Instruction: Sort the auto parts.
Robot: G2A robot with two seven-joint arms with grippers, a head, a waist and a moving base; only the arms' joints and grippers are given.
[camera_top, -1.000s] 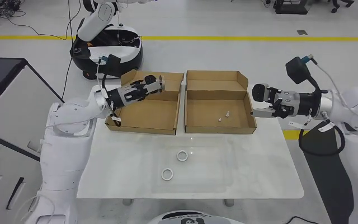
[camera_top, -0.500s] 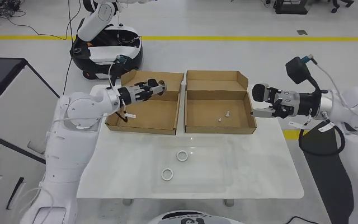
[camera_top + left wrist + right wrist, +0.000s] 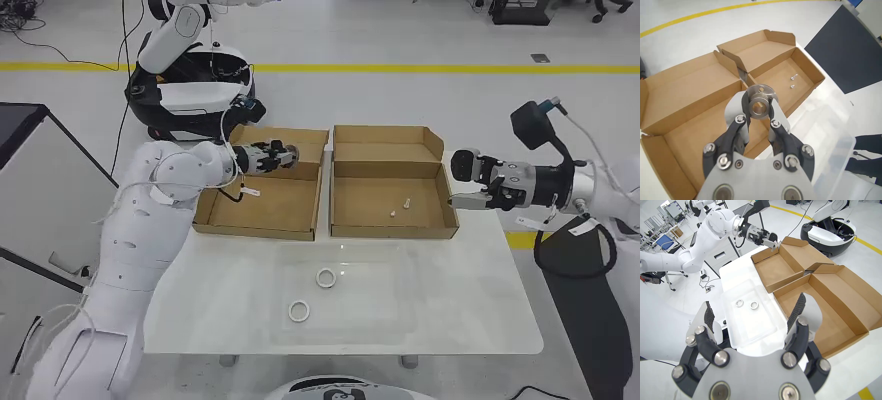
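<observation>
My left gripper [image 3: 757,103] is shut on a metal flanged bushing [image 3: 761,90], held in the air over the back part of the left cardboard box [image 3: 270,205]; from above the gripper [image 3: 283,156] shows near that box's rear wall. The right cardboard box [image 3: 370,195] holds two small bolts [image 3: 400,208]. Two metal rings [image 3: 325,277] [image 3: 299,311] lie in a clear plastic tray [image 3: 400,325] in front of the boxes. My right gripper [image 3: 753,313] is open with nothing in it, hovering off the right box's outer side [image 3: 462,182].
The two boxes stand side by side at the table's back, flaps up. The white table [image 3: 470,290] has bare room to the right of the tray. A wheeled robot base [image 3: 195,95] is parked on the floor behind the left box.
The left arm has swung back and its elbow has risen, carrying the bushing slightly right along the left box's rear. The right arm has not moved.
</observation>
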